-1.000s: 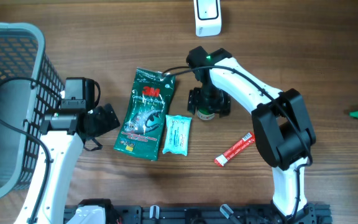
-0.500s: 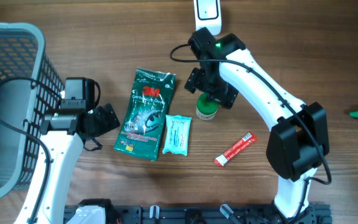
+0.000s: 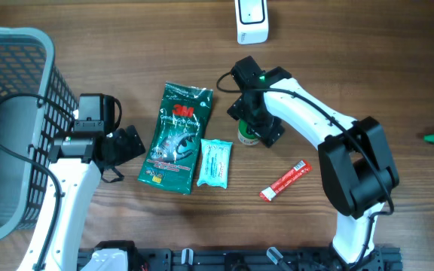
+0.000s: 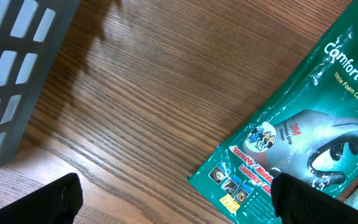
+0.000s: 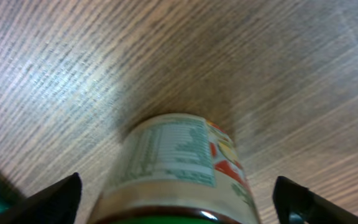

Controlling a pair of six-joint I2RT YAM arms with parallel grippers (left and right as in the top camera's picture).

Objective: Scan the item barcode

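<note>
the pack [image 4: 303,130] is glossy green film, printed "3m" in red and "comfort grip" in white, with a grey glove pictured and small icons along its lower edge. it lies flat on the wood-grain table [image 3: 398,68]. touching its right edge is a pale blue packet [image 3: 215,162], its print too small to read.

the jar [image 5: 179,165] stands upright on the table, just right of the packet's top. it is round, with a green lid and a paper label showing a panel of fine print, blurred, beside red and yellow patches.

the right gripper [image 3: 253,120] hangs over the jar, fingers spread wide on either side and clear of it. the left gripper [image 3: 126,144] is spread wide too, holding nothing, between the pack and a grey slotted plastic basket [image 3: 21,45].

a white scanner [image 3: 252,20] sits at the far edge. a thin red sachet [image 3: 285,181] lies tilted, near the jar.
</note>
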